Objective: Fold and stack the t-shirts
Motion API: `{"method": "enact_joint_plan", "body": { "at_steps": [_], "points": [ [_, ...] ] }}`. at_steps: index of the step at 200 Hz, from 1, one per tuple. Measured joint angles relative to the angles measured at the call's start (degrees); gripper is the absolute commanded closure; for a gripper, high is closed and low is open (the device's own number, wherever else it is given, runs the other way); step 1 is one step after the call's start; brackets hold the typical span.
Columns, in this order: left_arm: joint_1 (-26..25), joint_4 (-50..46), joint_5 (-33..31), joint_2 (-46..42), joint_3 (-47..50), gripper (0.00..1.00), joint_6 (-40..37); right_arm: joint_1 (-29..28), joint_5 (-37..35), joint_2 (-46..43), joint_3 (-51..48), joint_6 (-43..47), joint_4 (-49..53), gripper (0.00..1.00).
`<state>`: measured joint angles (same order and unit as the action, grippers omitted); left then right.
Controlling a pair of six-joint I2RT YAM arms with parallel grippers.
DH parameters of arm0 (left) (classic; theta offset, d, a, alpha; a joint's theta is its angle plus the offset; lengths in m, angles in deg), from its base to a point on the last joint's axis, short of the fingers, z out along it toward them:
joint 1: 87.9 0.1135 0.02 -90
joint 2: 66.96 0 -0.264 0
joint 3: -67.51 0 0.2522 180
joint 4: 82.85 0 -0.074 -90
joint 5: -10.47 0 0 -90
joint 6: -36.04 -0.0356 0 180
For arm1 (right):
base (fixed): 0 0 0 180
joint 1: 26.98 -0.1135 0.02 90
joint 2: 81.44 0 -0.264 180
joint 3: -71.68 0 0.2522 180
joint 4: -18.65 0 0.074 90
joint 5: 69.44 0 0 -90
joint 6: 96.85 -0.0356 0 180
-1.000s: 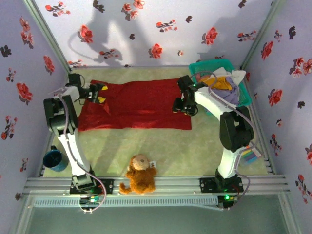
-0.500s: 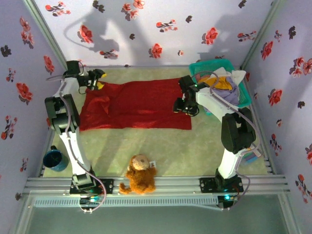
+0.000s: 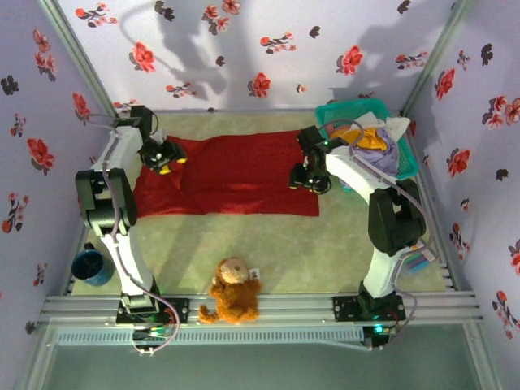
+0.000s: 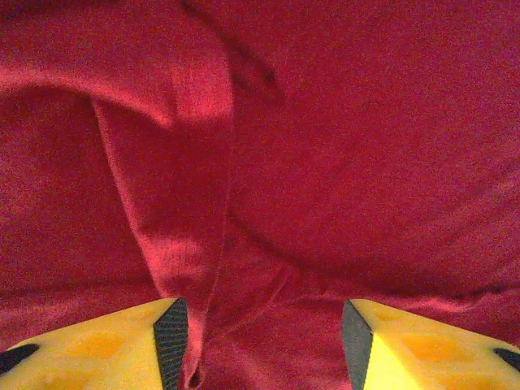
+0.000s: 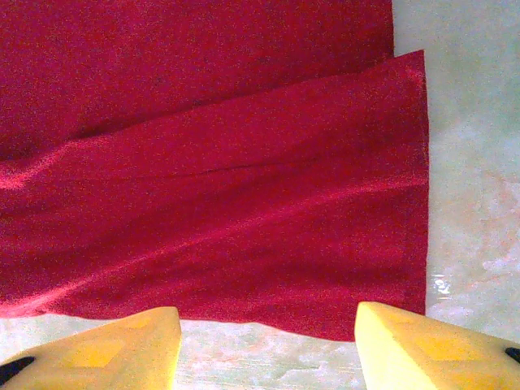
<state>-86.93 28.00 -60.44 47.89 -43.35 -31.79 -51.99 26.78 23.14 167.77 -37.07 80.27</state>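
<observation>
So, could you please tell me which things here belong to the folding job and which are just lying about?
Job:
red t-shirt
heaped coloured shirts

Lying about:
teddy toy
blue mug
teal basket

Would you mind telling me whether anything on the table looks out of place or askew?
The red t-shirt lies flat on the right, but its left end is rumpled into ridges beneath the left gripper. A brown teddy toy slumps at the near edge, odd among laundry.
</observation>
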Motion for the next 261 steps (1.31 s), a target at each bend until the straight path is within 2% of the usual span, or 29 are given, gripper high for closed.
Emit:
{"method": "enact_joint_plan", "body": {
  "at_steps": [25, 42, 56, 102, 138, 199, 261],
  "points": [
    [-0.6, -4.2, -1.5, 0.0, 2.7, 0.47, -1.7, 0.0, 0.0, 0.0, 0.0, 0.0, 0.0, 0.40],
    [-0.7, -6.0, -2.3, 0.0, 4.1, 0.58, -2.6, 0.0, 0.0, 0.0, 0.0, 0.0, 0.0, 0.40],
    [-0.7, -6.3, -2.5, 0.0, 5.4, 0.63, -2.9, 0.0, 0.0, 0.0, 0.0, 0.0, 0.0, 0.40],
    [-1.4, -4.8, -1.0, 0.3, 7.6, 0.66, -2.7, 0.0, 0.0, 0.0, 0.0, 0.0, 0.0, 0.40],
    [-2.2, -2.6, -0.5, 1.5, 8.0, 1.00, -1.2, 0.0, 0.0, 0.0, 0.0, 0.0, 0.0, 0.40],
    [-2.6, 2.4, 2.6, 1.8, 6.7, 1.00, 1.6, 0.0, 0.0, 0.0, 0.0, 0.0, 0.0, 0.40],
    [-2.6, 14.2, 7.2, 8.8, 2.6, 1.00, 9.2, 0.0, 0.4, 0.0, 0.0, 0.0, 0.0, 0.40]
  ]
}}
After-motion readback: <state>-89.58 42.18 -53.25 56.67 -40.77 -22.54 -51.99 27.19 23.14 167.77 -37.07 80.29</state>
